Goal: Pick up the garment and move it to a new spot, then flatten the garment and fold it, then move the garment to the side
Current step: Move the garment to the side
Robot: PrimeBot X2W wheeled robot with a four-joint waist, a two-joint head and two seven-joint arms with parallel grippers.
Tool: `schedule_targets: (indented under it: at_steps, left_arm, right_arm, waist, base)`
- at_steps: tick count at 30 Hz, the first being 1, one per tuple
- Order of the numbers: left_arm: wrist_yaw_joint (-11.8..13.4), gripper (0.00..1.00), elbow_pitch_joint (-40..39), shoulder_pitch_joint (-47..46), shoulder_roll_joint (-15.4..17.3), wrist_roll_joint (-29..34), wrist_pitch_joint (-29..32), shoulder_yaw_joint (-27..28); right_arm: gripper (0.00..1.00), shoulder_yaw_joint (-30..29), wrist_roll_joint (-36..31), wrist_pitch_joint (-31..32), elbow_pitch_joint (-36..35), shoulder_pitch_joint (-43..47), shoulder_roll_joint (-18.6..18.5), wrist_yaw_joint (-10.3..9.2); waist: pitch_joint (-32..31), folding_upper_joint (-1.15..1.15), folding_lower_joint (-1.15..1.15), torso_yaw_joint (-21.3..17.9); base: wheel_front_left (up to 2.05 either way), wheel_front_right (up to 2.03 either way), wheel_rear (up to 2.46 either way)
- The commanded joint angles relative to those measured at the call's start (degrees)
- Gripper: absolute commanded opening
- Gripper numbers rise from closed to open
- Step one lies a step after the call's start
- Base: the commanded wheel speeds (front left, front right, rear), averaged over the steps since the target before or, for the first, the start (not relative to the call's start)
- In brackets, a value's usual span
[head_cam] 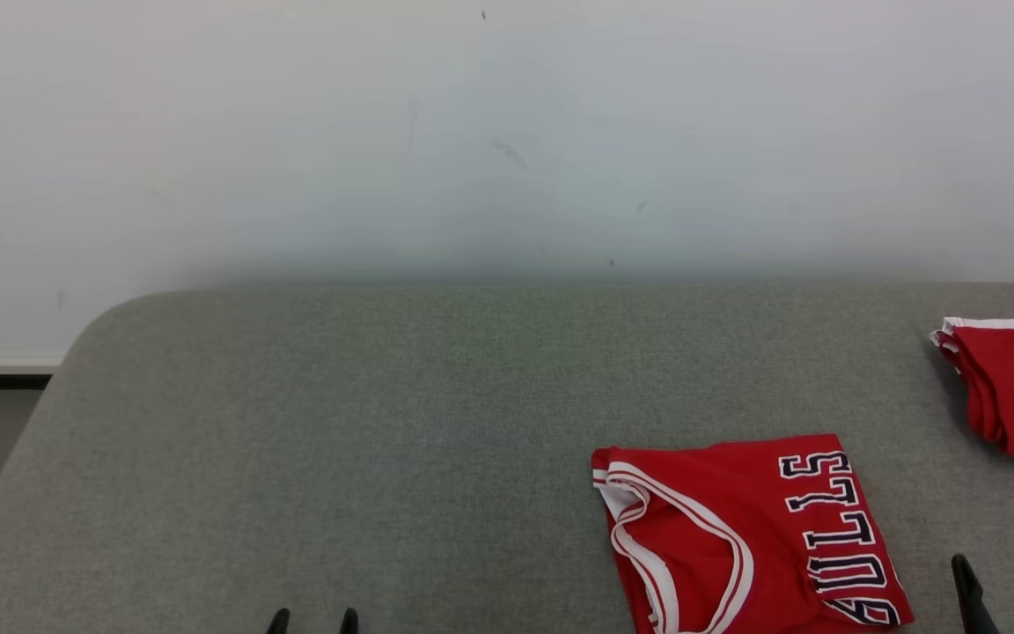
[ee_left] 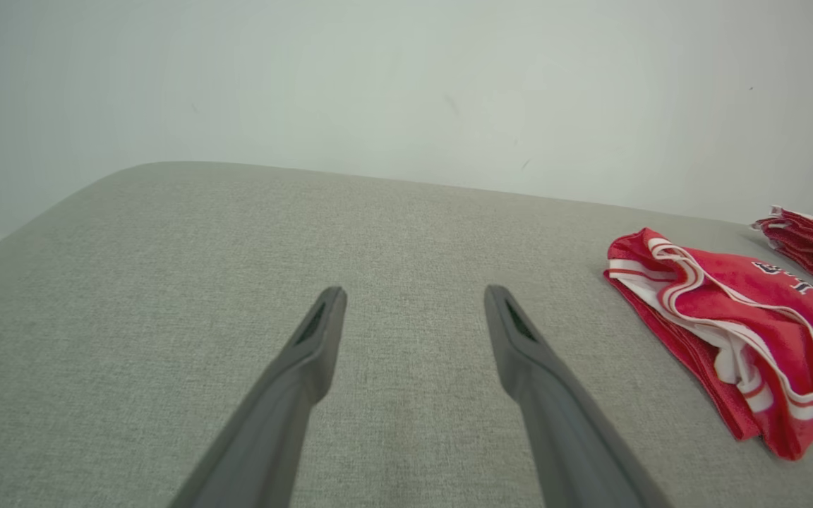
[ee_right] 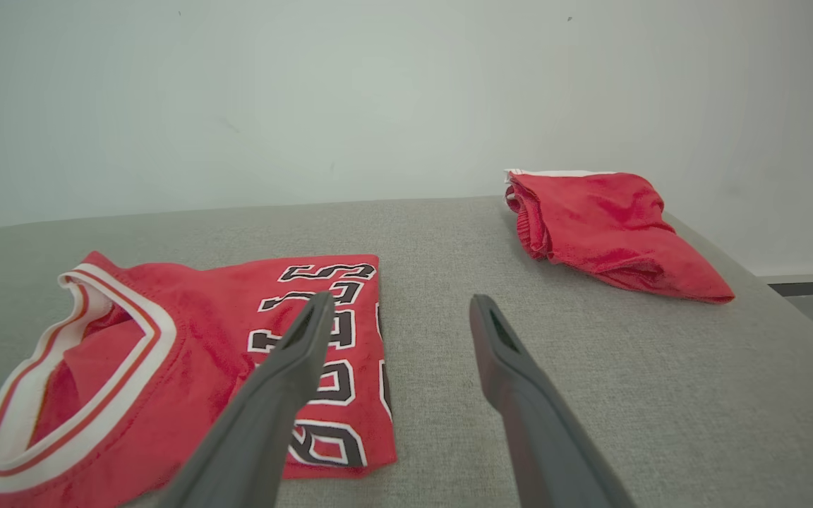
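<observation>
We are looking down on a grey fabric-covered table (head_cam: pixel 384 423) that is standing against a pale wall (head_cam: pixel 507 132). Nearest to us, the left gripper (head_cam: pixel 313 619) is hanging at the near edge over bare fabric, its two dark fingers spread apart and gripping nothing. The right gripper (head_cam: pixel 993 568) is moving at the near right, its fingers also spread and empty. It is just beside the garment's lettered edge, and we are not seeing any contact with the cloth.

Going a little farther, the garment (head_cam: pixel 736 537), a red jersey with white trim and dark lettering, is lying near the front of the table, right of centre. It is looking loosely doubled over and rumpled, with the collar opening facing left and the lettering running along its right side.

Farther back, at the right edge of the table, a second red garment (head_cam: pixel 1013 387) is lying in a looser bundle, well apart from the jersey.

We are judging that the pick-up, flattening and folding are still to come, since the jersey is lying rumpled and both grippers are empty. What we are taking as left is the whole job: picking up the jersey and moving it, flattening and folding it, then carrying it to the side, probably toward the other red piece.
</observation>
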Motion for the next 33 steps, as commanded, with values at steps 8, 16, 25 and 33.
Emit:
schedule_targets:
  at_steps: [8,16,25,33]
  left_arm:
    - [-0.25,1.0,0.46,-1.5,0.2,-0.18,0.03,-1.72]
    - [-0.76,1.0,1.33,-3.67,0.21,0.8,0.03,-2.45]
    - [-2.28,1.0,1.65,-6.73,0.21,3.02,0.03,-1.89]
    - [-2.36,1.0,1.8,-7.38,0.2,3.44,0.03,-1.9]
  right_arm:
    - [1.0,6.97,17.53,20.7,-0.01,-11.03,-12.94,-0.07]
    - [1.0,10.33,27.51,33.81,5.57,-18.22,-15.97,-0.07]
    - [1.0,12.89,33.22,37.44,15.38,-24.19,-12.88,-0.07]
    - [1.0,15.61,39.04,38.11,18.26,-25.97,-9.96,-0.07]
  waist:
    - [3.84,0.0,0.0,0.55]
    - [7.99,0.0,0.0,3.63]
    - [12.01,0.0,0.0,7.15]
    - [13.14,0.0,0.0,9.04]
  base:
    - [0.0,0.0,0.0]
    - [0.0,0.0,0.0]
    - [0.0,0.0,0.0]
    - [0.0,0.0,0.0]
